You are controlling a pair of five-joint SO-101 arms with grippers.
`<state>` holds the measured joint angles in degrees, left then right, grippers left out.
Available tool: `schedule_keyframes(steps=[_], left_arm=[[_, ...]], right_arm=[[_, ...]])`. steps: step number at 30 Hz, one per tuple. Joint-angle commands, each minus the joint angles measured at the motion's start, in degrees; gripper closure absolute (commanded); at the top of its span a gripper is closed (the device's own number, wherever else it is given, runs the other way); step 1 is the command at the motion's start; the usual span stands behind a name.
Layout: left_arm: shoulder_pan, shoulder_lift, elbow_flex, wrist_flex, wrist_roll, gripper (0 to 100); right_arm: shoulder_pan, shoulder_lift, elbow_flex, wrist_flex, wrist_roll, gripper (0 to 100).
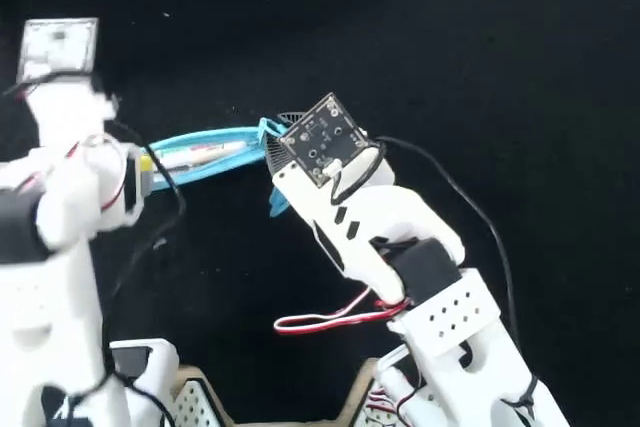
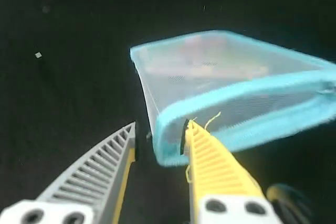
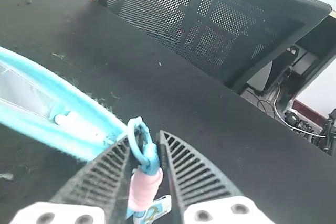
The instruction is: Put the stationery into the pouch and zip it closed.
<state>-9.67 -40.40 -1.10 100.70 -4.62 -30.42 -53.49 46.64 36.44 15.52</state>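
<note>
Spanning the scene is one black worktop (image 1: 500, 67), with two white arms standing at its near edge, the left arm (image 1: 60, 207) and the right arm (image 1: 400, 237). Between them lies one light-blue mesh pouch (image 2: 231, 85), stretched from one gripper to the other. The left gripper (image 2: 160, 125) stands released, its jaws apart. Its yellow finger (image 2: 210, 156) lies against the pouch's corner, while the grey finger (image 2: 105, 166) is set off to the side, clear of the fabric. The right gripper (image 3: 144, 139) is clenched on the one zipper pull (image 3: 148, 161), a blue ring with a pink tab, at the opposite end of the pouch. The stationery (image 1: 200, 156) shows through the mesh as long pen-like pieces, too overlapped to count. By judgement, the loading step is done, since no loose item lies on the worktop. The zipping step is in hand, with the pull sitting where the blue trim converges. The pouch's mouth still gapes open, so most of the zipping remains.
</note>
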Motion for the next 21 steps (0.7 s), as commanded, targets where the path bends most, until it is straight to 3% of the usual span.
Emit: schedule_keyframes(steps=[1,11,17,21], left_arm=[[-0.31,-7.65,-2.86,-0.35,-0.70,84],[0.13,-22.77,10.68,-1.23,-12.31,84],[0.13,-24.44,22.73,-7.56,-12.48,84],[0.13,-24.62,29.32,-16.26,-11.25,84]], right_arm=[[0.79,0.48,-6.11,0.26,-0.70,98.8],[0.09,0.66,-14.20,6.59,-0.70,98.8],[-3.60,0.66,-18.07,12.92,-0.44,98.8],[-6.15,0.57,-20.35,18.02,-0.35,98.8]])
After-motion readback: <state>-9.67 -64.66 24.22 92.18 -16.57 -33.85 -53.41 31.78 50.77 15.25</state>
